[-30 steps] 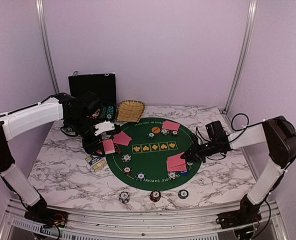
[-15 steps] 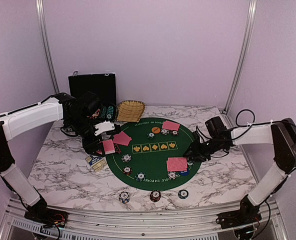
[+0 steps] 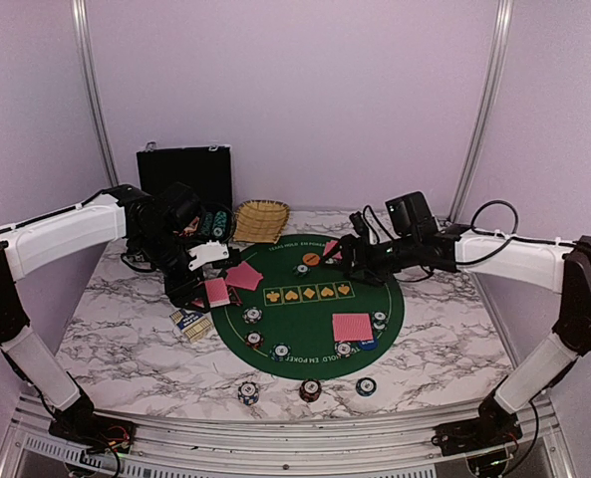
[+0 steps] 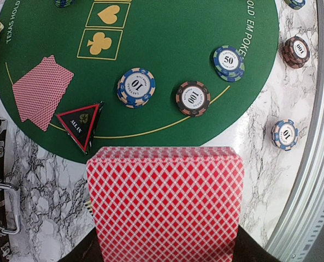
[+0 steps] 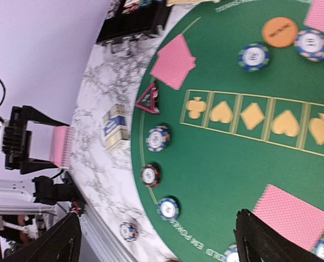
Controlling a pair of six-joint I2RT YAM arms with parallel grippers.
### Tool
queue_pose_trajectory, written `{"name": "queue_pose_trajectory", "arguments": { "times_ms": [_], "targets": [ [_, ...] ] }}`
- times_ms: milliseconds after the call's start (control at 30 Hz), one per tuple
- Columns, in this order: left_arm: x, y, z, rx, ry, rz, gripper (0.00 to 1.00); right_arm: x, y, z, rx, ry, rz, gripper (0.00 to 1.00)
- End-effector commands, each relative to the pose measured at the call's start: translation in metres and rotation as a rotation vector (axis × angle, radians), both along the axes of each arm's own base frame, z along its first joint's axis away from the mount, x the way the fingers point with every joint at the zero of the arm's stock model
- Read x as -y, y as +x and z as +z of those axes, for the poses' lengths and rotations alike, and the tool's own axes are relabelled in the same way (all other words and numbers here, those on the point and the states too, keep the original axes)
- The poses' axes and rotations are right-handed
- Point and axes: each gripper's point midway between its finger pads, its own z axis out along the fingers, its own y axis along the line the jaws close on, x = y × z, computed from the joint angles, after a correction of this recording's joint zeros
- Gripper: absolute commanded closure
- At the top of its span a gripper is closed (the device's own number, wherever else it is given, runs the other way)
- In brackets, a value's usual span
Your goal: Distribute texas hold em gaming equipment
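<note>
Three small piles of pink-red-backed cards lie face down on the green mat (image 3: 305, 319): left pile (image 3: 243, 276), far pile (image 3: 343, 249) and near-right pile (image 3: 352, 327).

Deck (image 4: 164, 202): clamped between the fingers of my left gripper (image 3: 207, 287), held over the marble table (image 3: 126, 339) just off the mat's left edge.

Triangle button (image 4: 81, 123): on the mat's left rim, just beside the left pile; I cannot tell whether they touch.

Orange disc (image 5: 280, 31): near the far edge, two striped chips beside it.

Rim chips, on the mat's near-left rim: 10 chip (image 4: 136, 87), 100 chip (image 4: 193, 99), 50 chip (image 4: 229, 63).

Table chips (image 3: 310, 389): three in a row off the mat, near the table's front edge.

Right gripper (image 3: 340, 254): fingers spread wide, nothing between them, over the far part of the mat close to the far pile.

Card box (image 3: 190, 324) lies left of the mat.

Black case (image 3: 185, 174) and straw basket (image 3: 261, 219) stand at the back.
</note>
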Motion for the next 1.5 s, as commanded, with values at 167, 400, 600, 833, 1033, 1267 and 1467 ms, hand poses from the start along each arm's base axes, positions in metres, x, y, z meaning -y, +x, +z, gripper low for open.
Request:
{"name": "queue_pose_trajectory", "arguments": {
  "times_ms": [167, 400, 600, 833, 1033, 1267, 1467],
  "targets": [
    [0.005, 0.0, 0.009, -0.01, -0.033, 0.01, 1.0, -0.133, -0.023, 0.027, -0.098, 0.363, 0.247, 0.02],
    [0.003, 0.0, 0.009, -0.007, -0.027, 0.011, 1.0, -0.19, -0.042, 0.012, -0.172, 0.415, 0.356, 0.01],
    [0.004, 0.0, 0.006, -0.014, -0.023, 0.014, 1.0, -0.217, -0.053, 0.004, -0.209, 0.441, 0.407, 0.01],
    [0.005, 0.001, 0.008, -0.01, -0.029, 0.016, 1.0, -0.231, -0.056, 0.0, -0.233, 0.466, 0.428, 0.02],
    [0.005, 0.002, 0.008, -0.009, -0.03, 0.017, 1.0, -0.243, -0.059, -0.006, -0.257, 0.48, 0.449, 0.02],
    [0.006, 0.003, 0.01, -0.006, -0.033, 0.016, 1.0, -0.252, -0.06, -0.007, -0.276, 0.501, 0.47, 0.02],
    [0.008, 0.004, 0.013, 0.0, -0.042, 0.016, 1.0, -0.258, -0.06, -0.009, -0.295, 0.538, 0.481, 0.04]
  ]
}}
